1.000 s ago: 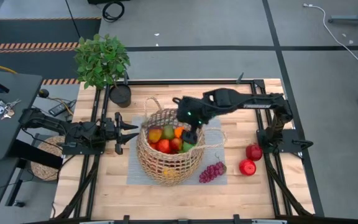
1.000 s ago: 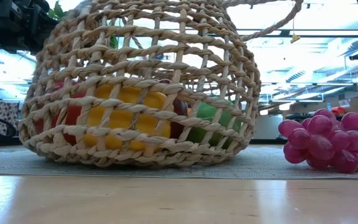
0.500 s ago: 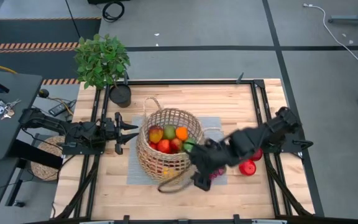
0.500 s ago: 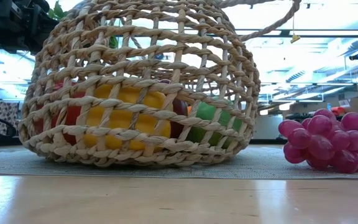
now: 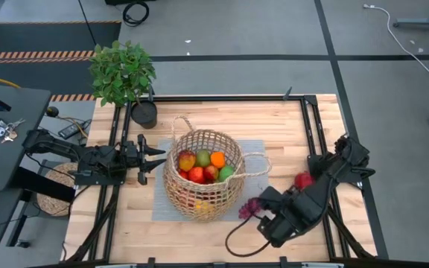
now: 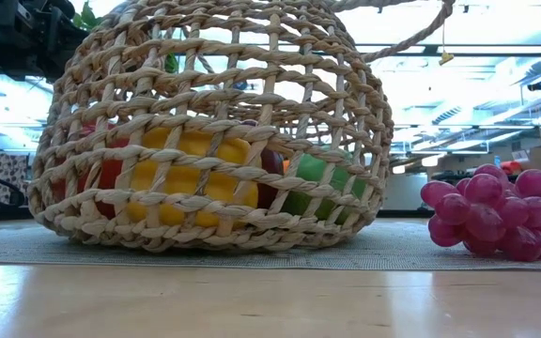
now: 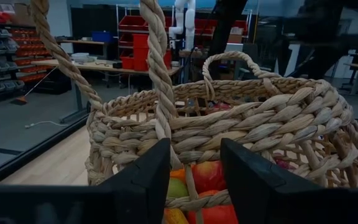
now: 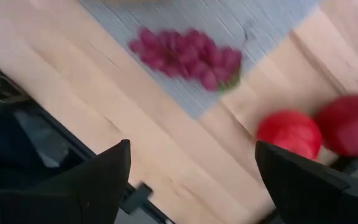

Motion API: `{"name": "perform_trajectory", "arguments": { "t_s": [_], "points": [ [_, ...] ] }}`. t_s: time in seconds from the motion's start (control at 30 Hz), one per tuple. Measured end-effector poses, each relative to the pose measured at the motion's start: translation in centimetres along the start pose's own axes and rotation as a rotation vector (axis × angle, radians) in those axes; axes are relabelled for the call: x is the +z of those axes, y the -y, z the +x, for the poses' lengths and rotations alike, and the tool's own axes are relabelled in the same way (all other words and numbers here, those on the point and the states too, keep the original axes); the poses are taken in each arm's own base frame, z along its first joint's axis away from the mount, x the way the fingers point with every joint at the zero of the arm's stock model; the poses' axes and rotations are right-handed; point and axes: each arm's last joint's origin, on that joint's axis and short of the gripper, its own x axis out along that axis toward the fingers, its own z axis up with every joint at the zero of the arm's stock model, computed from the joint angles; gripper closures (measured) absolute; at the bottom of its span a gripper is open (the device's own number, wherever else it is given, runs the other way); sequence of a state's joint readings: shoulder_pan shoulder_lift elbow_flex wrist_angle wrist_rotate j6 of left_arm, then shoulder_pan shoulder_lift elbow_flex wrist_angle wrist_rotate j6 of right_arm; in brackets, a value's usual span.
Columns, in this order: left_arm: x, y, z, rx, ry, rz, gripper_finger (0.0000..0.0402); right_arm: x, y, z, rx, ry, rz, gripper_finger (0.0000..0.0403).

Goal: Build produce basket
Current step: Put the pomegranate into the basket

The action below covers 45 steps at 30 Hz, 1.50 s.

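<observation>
The tan wicker basket (image 5: pixel 203 179) stands on a grey mat (image 5: pixel 255 152) mid-table, with red, orange, green and yellow produce (image 5: pixel 202 167) inside; in the low view the basket (image 6: pixel 214 141) fills the frame. A purple grape bunch (image 5: pixel 250 207) lies on the mat's near right corner, also seen in the right wrist view (image 8: pixel 185 56). Two red apples (image 8: pixel 289 134) (image 8: pixel 350 124) rest on the wood to its right. My left gripper (image 5: pixel 159 156) stands open and level just left of the basket, its fingers (image 7: pixel 142 186) facing the basket. My right gripper (image 5: pixel 270 221) is open, pointing down near the grapes, holding nothing.
A leafy potted plant (image 5: pixel 123 71) in a small black pot (image 5: pixel 144 113) stands at the table's far left corner. Black frame rails (image 5: pixel 311 126) run along the table's sides. A dark cable loop (image 5: pixel 237 242) hangs from the right arm near the front edge.
My right gripper has swung from above the basket toward the table's near right, past the grape bunch, sinking a little and rolling about its own axis. It carries nothing. The basket, the produce and my left gripper have kept still.
</observation>
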<state>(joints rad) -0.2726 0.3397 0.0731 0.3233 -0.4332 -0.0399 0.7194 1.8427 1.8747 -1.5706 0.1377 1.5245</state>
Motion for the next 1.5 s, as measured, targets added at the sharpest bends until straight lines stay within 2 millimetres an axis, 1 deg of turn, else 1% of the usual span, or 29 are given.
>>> {"name": "perform_trajectory", "arguments": {
  "t_s": [0.1,0.17,0.3,0.43,0.53,0.6,0.7,0.83,1.0,1.07,1.2,1.33,1.5],
  "points": [
    [0.0,0.0,0.0,0.000,0.000,0.000,0.0254,-0.5,0.7,0.7,-0.032,-0.044,-0.001,0.0057],
    [0.0,0.0,0.0,0.000,0.000,0.000,0.0252,-0.6,1.7,1.0,-0.055,-0.066,-0.001,0.0057],
    [0.0,0.0,0.0,0.000,0.000,0.000,0.0249,-0.5,4.5,1.5,-0.074,-0.107,-0.024,0.0057],
    [0.0,0.0,0.0,0.000,0.000,0.000,0.0252,-0.4,7.9,1.8,-0.006,-0.070,-0.030,0.0057],
    [0.0,0.0,0.0,0.000,0.000,0.000,0.0254,-0.8,10.8,3.1,0.024,-0.055,-0.013,0.0057],
    [0.0,0.0,0.0,0.000,0.000,0.000,0.0253,-1.3,12.6,4.3,0.023,-0.045,0.008,0.0057],
    [0.0,0.0,0.0,0.000,0.000,0.000,0.0250,-1.9,14.9,6.4,-0.008,-0.050,0.032,0.0056],
    [0.0,0.0,0.0,0.000,0.000,0.000,0.0250,-2.2,17.5,7.9,-0.087,-0.110,0.088,0.0054],
    [0.0,0.0,0.0,0.000,0.000,0.000,0.0254,-2.3,18.9,8.3,-0.076,-0.099,0.157,0.0045],
    [0.0,0.0,0.0,0.000,0.000,0.000,0.0253,-2.3,19.3,8.6,-0.078,-0.081,0.186,0.0033],
    [0.0,0.0,0.0,0.000,0.000,0.000,0.0249,-2.5,19.4,9.8,-0.077,-0.071,0.242,0.0006],
    [0.0,0.0,0.0,0.000,0.000,0.000,0.0251,-2.6,20.0,10.8,-0.124,-0.068,0.357,0.0009],
    [0.0,0.0,0.0,0.000,0.000,0.000,0.0254,-2.6,20.0,10.8,-0.120,-0.051,0.412,0.0004]
  ]
}}
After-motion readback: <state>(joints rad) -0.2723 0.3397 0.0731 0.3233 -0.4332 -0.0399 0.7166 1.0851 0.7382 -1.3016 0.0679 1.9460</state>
